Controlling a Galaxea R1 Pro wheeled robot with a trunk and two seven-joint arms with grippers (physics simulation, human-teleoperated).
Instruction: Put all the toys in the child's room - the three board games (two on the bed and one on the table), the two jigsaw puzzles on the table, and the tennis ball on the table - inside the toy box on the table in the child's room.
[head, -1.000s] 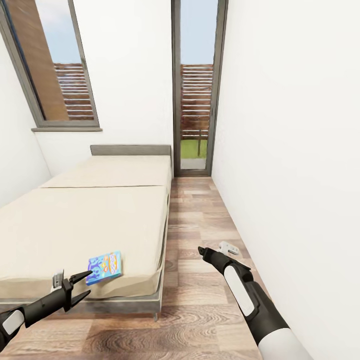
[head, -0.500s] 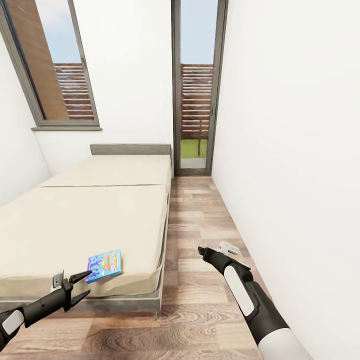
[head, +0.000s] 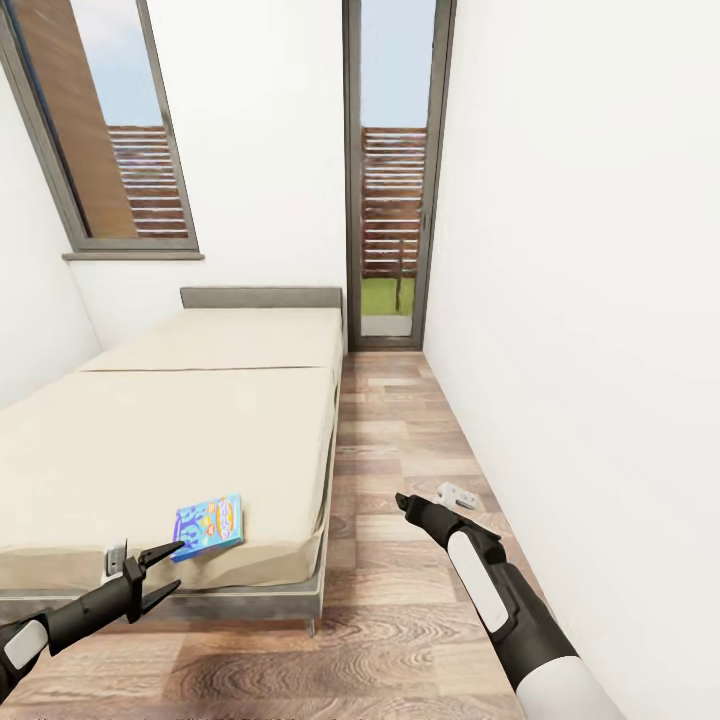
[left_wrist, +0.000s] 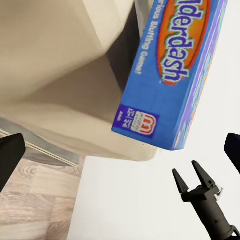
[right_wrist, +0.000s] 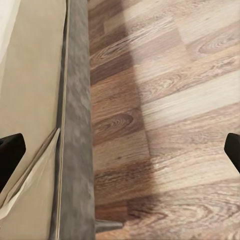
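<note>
White walls enclose a narrow child's room with a brown wood-plank floor (head: 400, 450), a slanted grey-framed window (head: 120, 140) and a tall glazed door (head: 393, 180) at the far end looking out on a slatted fence. Along the robot's left stands the wide low bed with a plain cream-beige top (head: 170, 440) and a grey headboard (head: 262, 298). Near the bed's near corner, close to the edge, lies a flat blue board game box with a busy printed lid (head: 209, 530); the left wrist view reads "Balderdash"-style lettering on it (left_wrist: 175, 65). The black left gripper (head: 172, 568) hovers just short of that box, its fingers (head: 160, 552) spread apart and holding nothing. Over the bare floor beside the bed, the black right gripper (head: 402, 503) also hangs free; its fingers (left_wrist: 179, 181) stand released in the left wrist view. The right wrist view looks down on the bed's grey frame (right_wrist: 75, 125) and the planks.
</note>
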